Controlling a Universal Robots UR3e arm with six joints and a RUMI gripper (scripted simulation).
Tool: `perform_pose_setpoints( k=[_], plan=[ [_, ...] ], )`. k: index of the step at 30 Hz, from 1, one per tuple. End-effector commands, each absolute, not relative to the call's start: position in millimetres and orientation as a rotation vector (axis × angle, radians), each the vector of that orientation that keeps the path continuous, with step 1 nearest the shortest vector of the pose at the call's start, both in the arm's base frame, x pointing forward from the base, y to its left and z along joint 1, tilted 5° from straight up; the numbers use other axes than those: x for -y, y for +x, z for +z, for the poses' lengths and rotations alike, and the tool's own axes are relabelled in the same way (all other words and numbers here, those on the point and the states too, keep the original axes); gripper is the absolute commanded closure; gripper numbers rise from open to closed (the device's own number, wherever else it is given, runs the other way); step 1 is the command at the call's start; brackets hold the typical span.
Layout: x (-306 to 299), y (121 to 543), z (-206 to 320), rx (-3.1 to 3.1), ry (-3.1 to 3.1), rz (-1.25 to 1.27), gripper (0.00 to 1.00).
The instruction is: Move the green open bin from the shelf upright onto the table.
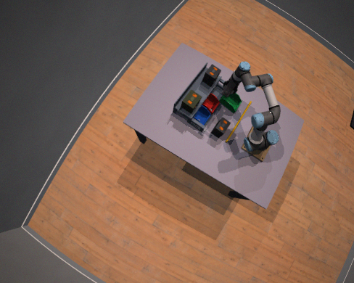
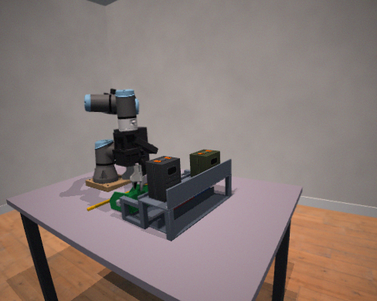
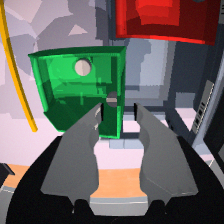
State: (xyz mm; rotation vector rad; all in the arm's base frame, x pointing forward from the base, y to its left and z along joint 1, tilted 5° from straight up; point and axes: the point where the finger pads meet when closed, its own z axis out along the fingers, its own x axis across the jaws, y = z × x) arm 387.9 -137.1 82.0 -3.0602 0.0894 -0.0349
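Green bin (image 1: 231,103) (image 2: 114,202) (image 3: 62,82), likely light, stiff and slick, was seen just left of the part-open, empty gripper (image 1: 225,93) (image 2: 138,186) (image 3: 118,104) in the wrist view, its loose parts (image 3: 82,67) best kept level by a right-wall pinch.

Dim, soft light; blocky shadows beneath the table (image 1: 151,141) (image 2: 235,247); slight blur.

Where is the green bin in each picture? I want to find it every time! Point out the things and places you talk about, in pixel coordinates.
Top: the green bin (image 1: 231,102) (image 2: 119,202) (image 3: 75,90) is right of the picture's middle, a bit high.
Exterior: left of the middle, below the gripper (image 1: 228,88) (image 2: 136,181) (image 3: 118,104).
Wrist: upper left.
Shared landmark: the yellow strip (image 1: 239,122) (image 2: 98,204) (image 3: 16,75).
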Motion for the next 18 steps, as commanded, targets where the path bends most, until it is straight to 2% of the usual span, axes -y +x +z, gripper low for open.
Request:
perform_pose_setpoints(
  k=[1, 18],
  plan=[
    [136.9, 388.4, 75.1, -0.089, -3.062, -0.039, 0.8],
    [136.2, 388.5, 65.4, -0.089, -3.062, -0.039, 0.8]
  ],
)
